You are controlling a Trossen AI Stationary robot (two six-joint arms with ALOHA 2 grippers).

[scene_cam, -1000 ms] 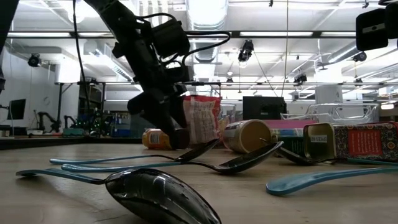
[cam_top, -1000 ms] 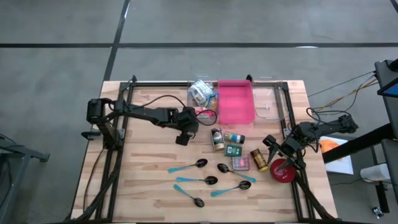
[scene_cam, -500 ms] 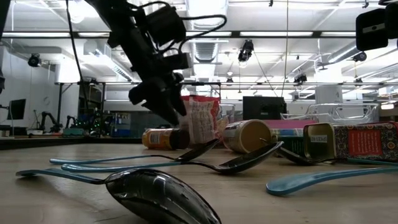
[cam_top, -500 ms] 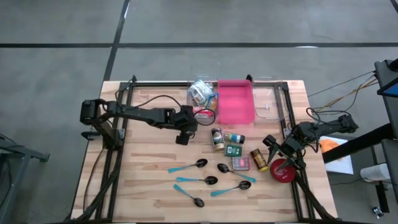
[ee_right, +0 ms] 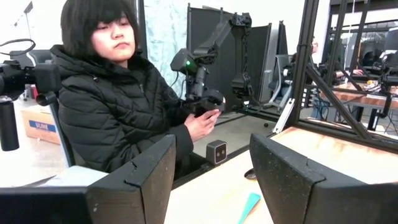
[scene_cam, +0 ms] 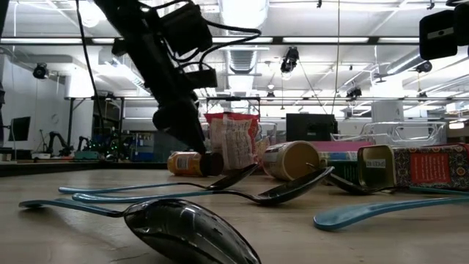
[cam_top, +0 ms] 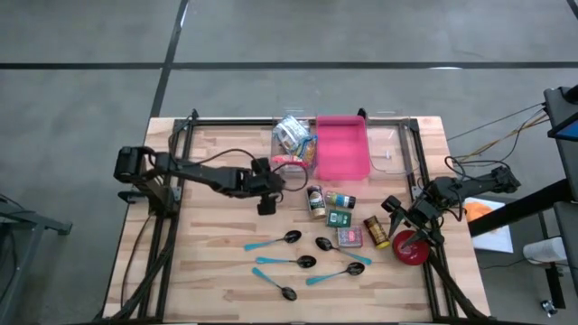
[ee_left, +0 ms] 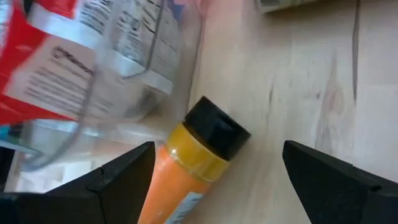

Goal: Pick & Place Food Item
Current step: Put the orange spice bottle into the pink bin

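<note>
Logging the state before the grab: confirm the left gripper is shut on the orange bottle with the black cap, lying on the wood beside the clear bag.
Not shut: the left wrist view shows the left gripper open, fingers spread either side of the orange bottle without touching it. The bottle does lie on the wood beside the clear bag.
</note>
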